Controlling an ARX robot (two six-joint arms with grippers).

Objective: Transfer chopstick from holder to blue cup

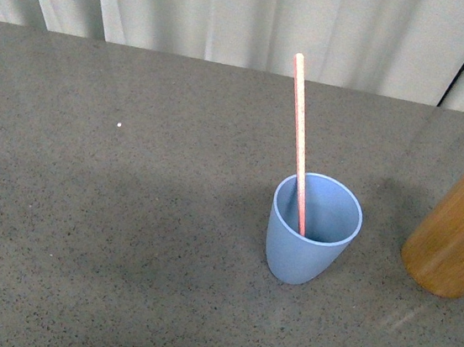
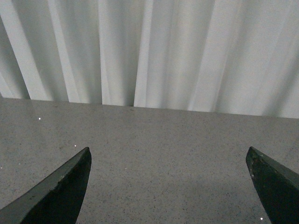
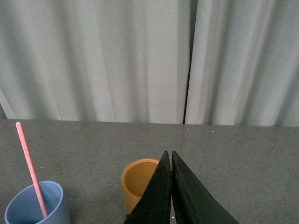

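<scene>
Right gripper [image 3: 169, 161] pinched closed, empty, nearer; left gripper [image 2: 168, 186] spread wide. Chopstick [image 1: 299, 144] already leaning near-upright in blue cup [image 1: 311, 230], holder [image 1: 455, 231] vacant.

Grey table [image 1: 120, 253]; blue cup [image 1: 303, 250]; holder [image 1: 452, 243].

No legible text or labels anywhere.

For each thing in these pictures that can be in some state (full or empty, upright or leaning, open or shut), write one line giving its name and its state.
chopstick: standing in the blue cup, leaning on its rim.
blue cup: upright on the table, holding the chopstick.
holder: upright, looks empty in the right wrist view.
left gripper: open, fingers wide apart, nothing between them.
right gripper: shut, holding nothing.
</scene>
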